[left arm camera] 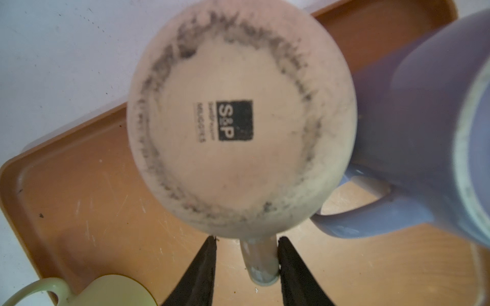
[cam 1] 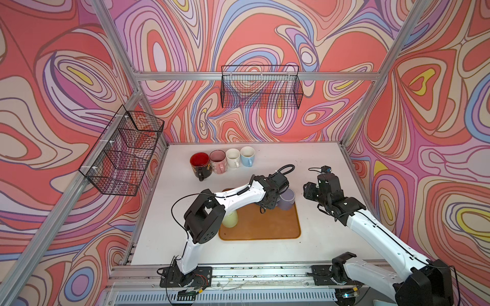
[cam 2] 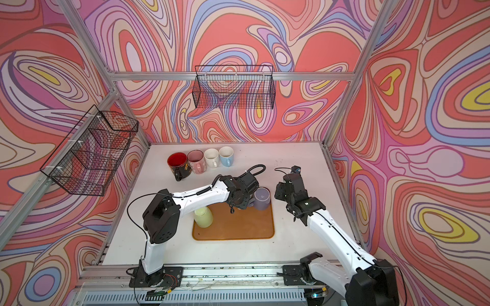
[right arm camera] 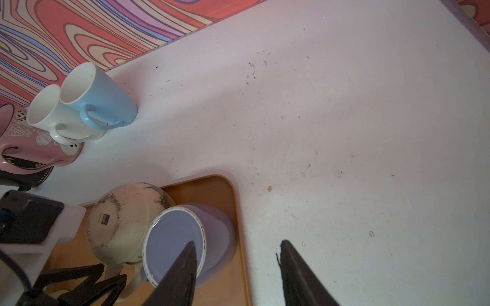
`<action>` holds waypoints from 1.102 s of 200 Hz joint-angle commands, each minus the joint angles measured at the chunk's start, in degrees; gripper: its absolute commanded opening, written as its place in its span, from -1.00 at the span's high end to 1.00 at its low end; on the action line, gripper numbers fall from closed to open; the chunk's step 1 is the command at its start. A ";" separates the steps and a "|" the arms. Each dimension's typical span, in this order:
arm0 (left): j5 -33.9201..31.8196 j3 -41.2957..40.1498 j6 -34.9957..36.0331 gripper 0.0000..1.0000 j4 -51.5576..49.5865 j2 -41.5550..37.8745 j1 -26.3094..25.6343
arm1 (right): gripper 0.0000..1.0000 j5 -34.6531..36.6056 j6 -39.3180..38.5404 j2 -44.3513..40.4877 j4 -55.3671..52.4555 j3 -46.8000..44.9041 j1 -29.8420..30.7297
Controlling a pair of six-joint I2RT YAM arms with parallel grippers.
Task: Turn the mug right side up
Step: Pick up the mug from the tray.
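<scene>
Cream mug is sitting upside down on the orange tray, with its stamped base facing my left wrist camera. A lilac mug, also inverted, is standing just beside it.

I am holding the left fingers astride the handle, one on each side. They are partly open, with slivers of gap showing, so I am not counting this as a grip yet. I am going for the handle because the round body looks too wide to span and the lilac mug is crowding one flank. The handle should also give me a lever for rolling the mug over.

I am keeping the right fingers spread and empty, hanging over the tray's corner and the white surface, clear of the swing. Upright mugs are lining the back.
</scene>
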 commanded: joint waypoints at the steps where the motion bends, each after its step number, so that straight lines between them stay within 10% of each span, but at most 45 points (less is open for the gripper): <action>1: 1.36 -0.51 0.06 0.20 -0.50 1.46 0.56 | -0.03 0.42 -0.09 0.20 0.43 -0.44 -0.35; 109: 3.06 -0.68 0.97 0.36 0.09 2.54 1.13 | -0.03 0.07 -0.45 0.29 0.11 0.16 -0.35; 173: 2.13 -1.13 1.76 0.99 0.18 0.99 1.17 | -0.03 -0.77 -0.39 0.55 0.03 0.18 -0.35; 220: 2.74 -3.97 2.22 1.00 1.44 -3.32 2.37 | -0.03 -4.05 -0.73 0.22 0.71 0.18 -0.39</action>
